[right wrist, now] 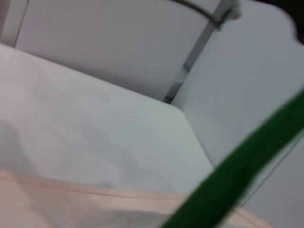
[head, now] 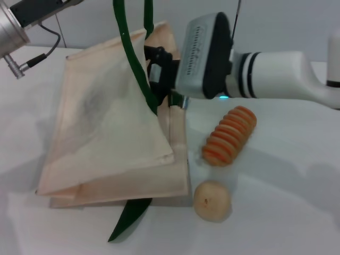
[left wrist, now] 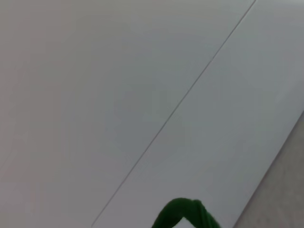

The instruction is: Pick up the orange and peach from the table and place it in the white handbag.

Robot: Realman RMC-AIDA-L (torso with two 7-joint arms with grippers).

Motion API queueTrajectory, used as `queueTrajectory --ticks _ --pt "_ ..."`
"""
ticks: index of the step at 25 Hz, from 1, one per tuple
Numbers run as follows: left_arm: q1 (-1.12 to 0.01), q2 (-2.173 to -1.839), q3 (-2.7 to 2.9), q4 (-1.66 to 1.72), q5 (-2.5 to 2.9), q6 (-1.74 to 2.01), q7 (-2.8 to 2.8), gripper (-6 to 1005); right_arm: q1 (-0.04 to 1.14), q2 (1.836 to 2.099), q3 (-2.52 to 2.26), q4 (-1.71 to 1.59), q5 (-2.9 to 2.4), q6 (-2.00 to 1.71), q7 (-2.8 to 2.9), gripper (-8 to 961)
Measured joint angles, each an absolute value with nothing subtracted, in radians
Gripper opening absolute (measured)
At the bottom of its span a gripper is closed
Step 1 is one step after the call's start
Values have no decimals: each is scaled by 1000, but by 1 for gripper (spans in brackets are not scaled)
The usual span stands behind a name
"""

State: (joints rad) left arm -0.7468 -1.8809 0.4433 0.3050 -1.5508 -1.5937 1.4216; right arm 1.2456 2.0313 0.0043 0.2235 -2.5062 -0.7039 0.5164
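Observation:
The white handbag [head: 106, 133] lies on the table, its mouth facing right. Its dark green handles [head: 133, 58] run up out of the head view. My right gripper [head: 156, 66] sits at the bag's mouth, partly hidden by the handle and the fabric. The right wrist view shows the bag's cream edge [right wrist: 71, 204] and a green handle [right wrist: 237, 180] close up. A loop of green handle [left wrist: 185, 213] shows in the left wrist view. My left arm [head: 13, 26] is at the far left corner, its gripper out of frame. The orange and the peach are on the table, right of the bag.
An oblong ridged orange-and-tan piece [head: 229, 135] lies right of the bag. A beige round fruit [head: 212, 200] with a brown dimple sits near the bag's front right corner. One green strap end [head: 130, 218] trails on the white table [head: 276, 212] in front.

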Motion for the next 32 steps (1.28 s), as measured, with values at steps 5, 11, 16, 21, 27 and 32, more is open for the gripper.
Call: queueTrajectory --ticks 5,11,16,21,27,32 --pt "-731 -1879 443 305 -1553 -1587 1429 163 1205 2027 17 175 -2505 -739 549 892" --pt "-707 -1879 442 301 -1573 -1555 1436 165 1137 2025 10 30 -2509 -801 691 891" --pt "-697 -1881 442 298 -1574 -1533 1456 166 1056 2025 14 -153 -2504 -975 831 891" --pt "-690 -1881 469 298 -1549 -1518 1466 275 983 2025 17 -292 -2451 -1067 922 891" --pt "-678 -1887 459 298 -1558 -1505 1479 491 919 2025 17 -336 -2320 -1118 915 891" --pt "-668 -1908 456 296 -1594 -1450 1588 628 854 2029 17 -316 -2110 -1142 852 890"
